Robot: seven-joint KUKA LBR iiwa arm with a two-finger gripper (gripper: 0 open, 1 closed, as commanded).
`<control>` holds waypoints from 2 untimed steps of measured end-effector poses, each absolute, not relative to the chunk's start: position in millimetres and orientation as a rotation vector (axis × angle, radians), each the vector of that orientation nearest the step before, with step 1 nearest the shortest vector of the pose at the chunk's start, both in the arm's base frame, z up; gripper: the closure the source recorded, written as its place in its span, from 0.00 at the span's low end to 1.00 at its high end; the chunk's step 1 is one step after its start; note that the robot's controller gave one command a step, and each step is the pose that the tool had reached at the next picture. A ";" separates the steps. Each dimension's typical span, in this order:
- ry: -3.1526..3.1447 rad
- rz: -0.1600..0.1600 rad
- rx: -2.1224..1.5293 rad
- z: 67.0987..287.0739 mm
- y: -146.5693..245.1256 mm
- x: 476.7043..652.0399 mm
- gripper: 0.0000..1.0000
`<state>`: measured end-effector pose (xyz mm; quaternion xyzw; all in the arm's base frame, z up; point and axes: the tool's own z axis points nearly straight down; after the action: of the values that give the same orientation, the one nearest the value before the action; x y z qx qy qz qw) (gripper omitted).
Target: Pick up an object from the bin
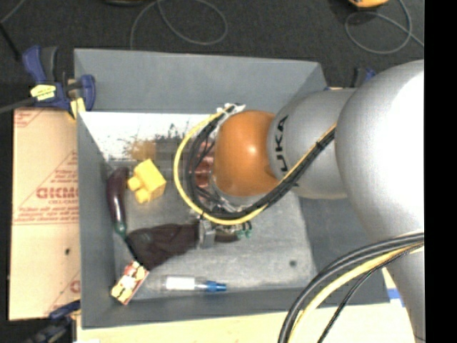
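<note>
Dark brown floppy piece, bin's lower-left

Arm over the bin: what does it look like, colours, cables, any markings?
A thick arm of rounded silver-grey casings, with black letters reading UKA on one. An orange dome covers the wrist, ringed by looping yellow and black cables.

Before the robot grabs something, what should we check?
1. End effector low in the bin, at the right end of the dark thing: ok.
2. Dark thing held: cannot tell, the orange cover hides the spot.
3. Yellow block apart from the end effector: ok.
4. Pen lying free along the near wall, out of the way: ok.
5. Purple thing by the left wall, away from the arm: ok.
</note>
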<state>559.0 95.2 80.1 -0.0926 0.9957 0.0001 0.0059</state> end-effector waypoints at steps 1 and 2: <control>3.115 0.000 -0.290 95.3 95.0 559.3 1.00; 3.111 0.000 -0.289 104.6 95.0 560.6 1.00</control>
<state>560.6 95.0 104.6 -0.0925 0.9957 -0.0001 0.0087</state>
